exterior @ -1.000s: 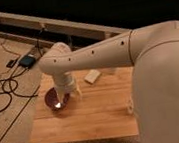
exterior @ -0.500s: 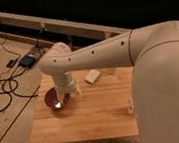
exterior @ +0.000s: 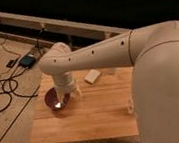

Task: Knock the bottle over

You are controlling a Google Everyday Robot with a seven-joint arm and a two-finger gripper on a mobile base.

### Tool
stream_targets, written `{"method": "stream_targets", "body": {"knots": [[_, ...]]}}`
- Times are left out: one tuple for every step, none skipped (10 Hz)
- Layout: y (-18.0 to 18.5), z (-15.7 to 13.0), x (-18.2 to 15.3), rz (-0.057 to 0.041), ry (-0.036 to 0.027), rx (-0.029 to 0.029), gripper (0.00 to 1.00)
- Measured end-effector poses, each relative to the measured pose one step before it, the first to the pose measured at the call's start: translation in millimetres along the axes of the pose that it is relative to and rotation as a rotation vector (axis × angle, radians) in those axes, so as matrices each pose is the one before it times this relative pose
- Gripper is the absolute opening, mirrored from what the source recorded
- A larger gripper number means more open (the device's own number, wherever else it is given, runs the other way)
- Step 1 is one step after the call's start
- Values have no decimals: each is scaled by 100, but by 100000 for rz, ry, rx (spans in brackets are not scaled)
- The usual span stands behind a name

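My gripper [exterior: 66,94] hangs from the big white arm [exterior: 96,57] at the left side of the wooden table [exterior: 95,118]. It is just over the dark red bowl [exterior: 53,100], at the bowl's right rim. No bottle shows plainly. A small pale thing [exterior: 130,107] peeks out from behind the arm near the table's right side. It is mostly hidden, and I cannot tell whether it is the bottle. It is far to the right of the gripper.
A white flat block [exterior: 92,76] lies on the table behind the gripper. Black cables [exterior: 5,91] and a small dark box [exterior: 27,61] lie on the floor to the left. A low ledge [exterior: 51,26] runs behind the table.
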Motion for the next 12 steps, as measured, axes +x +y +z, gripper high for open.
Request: {"method": "stream_targets", "body": {"knots": [[-1, 0, 2, -2, 3, 6, 65], [1, 0, 0, 0, 1, 1, 65], [1, -1, -1, -3, -1, -2, 65], [0, -1, 0, 2, -2, 0, 65], [-3, 1, 0, 0, 0, 3, 65], [1, 1, 1, -1, 4, -1, 65], [0, 0, 0, -2, 1, 2, 65], [-1, -3, -2, 2, -8, -5, 65], [-5, -11, -2, 3, -19, 1, 65], [-15, -8, -2, 10, -25, 2, 65], [-453, -58, 138, 208, -266, 502, 65], [-1127, 121, 266, 973, -613, 1245, 65]]}}
